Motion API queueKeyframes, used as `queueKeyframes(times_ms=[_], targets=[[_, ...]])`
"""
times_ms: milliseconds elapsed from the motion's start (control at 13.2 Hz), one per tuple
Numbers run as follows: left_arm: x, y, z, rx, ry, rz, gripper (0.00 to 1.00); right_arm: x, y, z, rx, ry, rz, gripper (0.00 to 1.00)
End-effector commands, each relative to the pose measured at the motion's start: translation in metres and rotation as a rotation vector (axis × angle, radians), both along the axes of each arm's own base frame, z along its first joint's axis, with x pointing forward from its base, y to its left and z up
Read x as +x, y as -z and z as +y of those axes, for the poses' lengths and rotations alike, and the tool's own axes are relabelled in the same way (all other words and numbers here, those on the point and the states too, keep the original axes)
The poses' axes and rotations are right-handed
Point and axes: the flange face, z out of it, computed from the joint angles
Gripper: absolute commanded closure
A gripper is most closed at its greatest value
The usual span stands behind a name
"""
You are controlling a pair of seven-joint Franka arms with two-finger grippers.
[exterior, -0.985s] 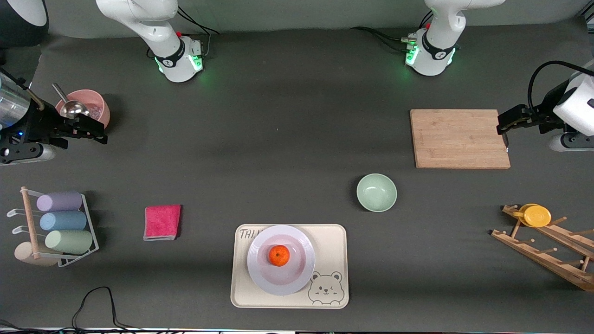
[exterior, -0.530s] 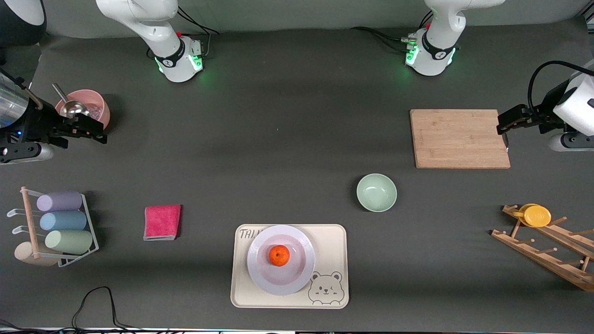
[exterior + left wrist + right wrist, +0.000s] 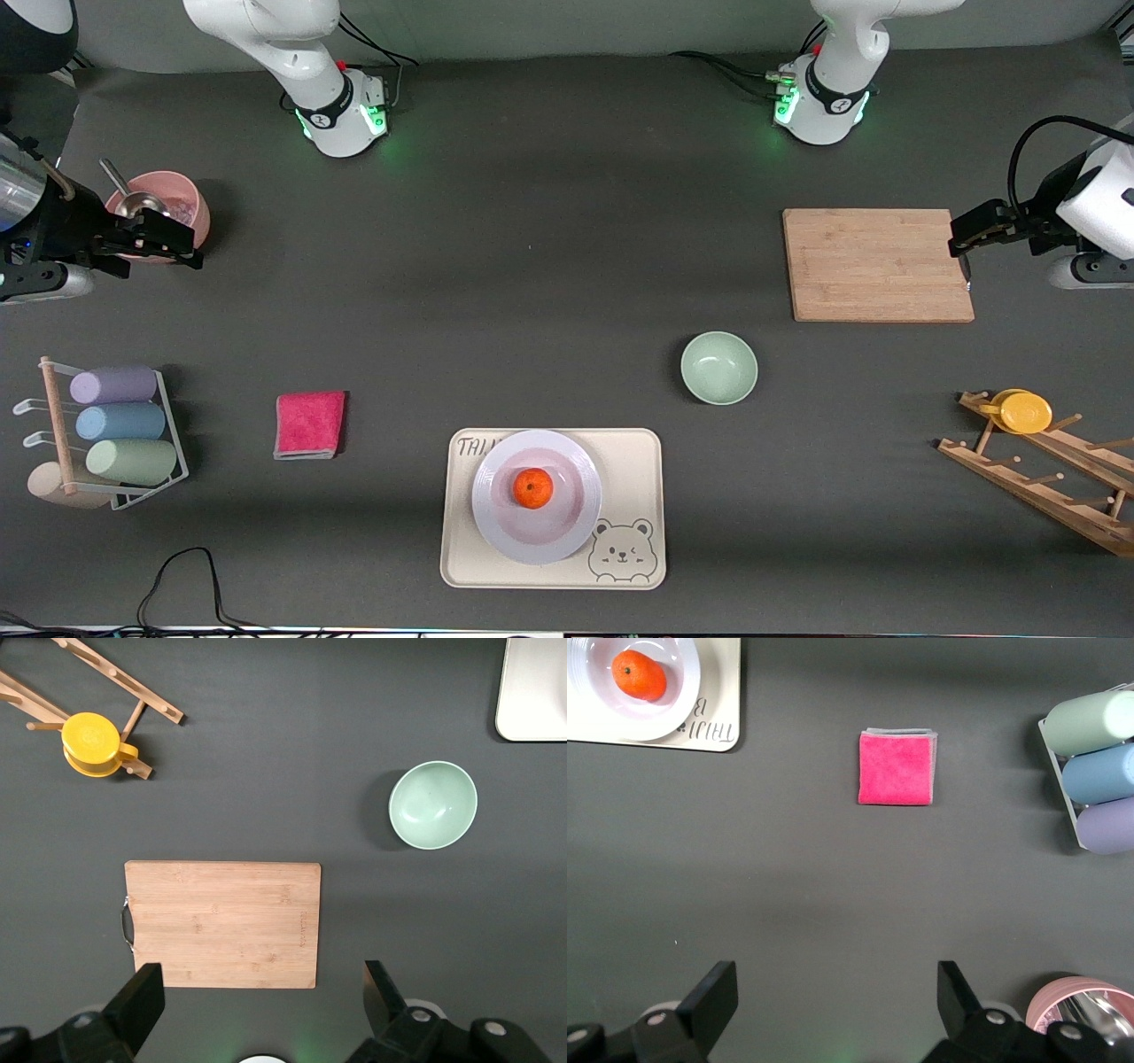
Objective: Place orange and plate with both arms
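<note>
Orange on plate, plate on tray, both arms parked.

The orange (image 3: 532, 488) sat in the plate (image 3: 496, 523) on the bear tray (image 3: 633, 470), near the camera; judged placed. The green bowl (image 3: 718, 368) held nothing. Left gripper (image 3: 257, 1005) over the board's (image 3: 877, 264) edge and right gripper (image 3: 837, 1001) over the pink bowl (image 3: 190, 206) waited wide open, holding nothing.
</note>
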Motion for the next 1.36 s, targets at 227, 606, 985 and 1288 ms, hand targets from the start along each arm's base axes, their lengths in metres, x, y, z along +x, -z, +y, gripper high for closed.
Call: queueKeyframes(times_ms=[227,606,985,1288], targets=[[-0.009,-0.007,0.001,-0.007,0.010,-0.005,0.00,0.001,-0.002,-0.020,-0.070,-0.028,-0.045,0.00],[-0.009,-0.007,0.001,-0.007,0.010,-0.005,0.00,0.002,-0.004,-0.029,-0.065,-0.043,-0.063,0.00],[-0.008,-0.007,0.000,-0.007,0.010,-0.006,0.00,0.001,-0.003,-0.039,-0.066,-0.020,-0.056,0.00],[-0.008,-0.010,-0.001,-0.004,0.012,-0.011,0.00,0.000,-0.005,-0.056,-0.068,0.007,-0.058,0.00]])
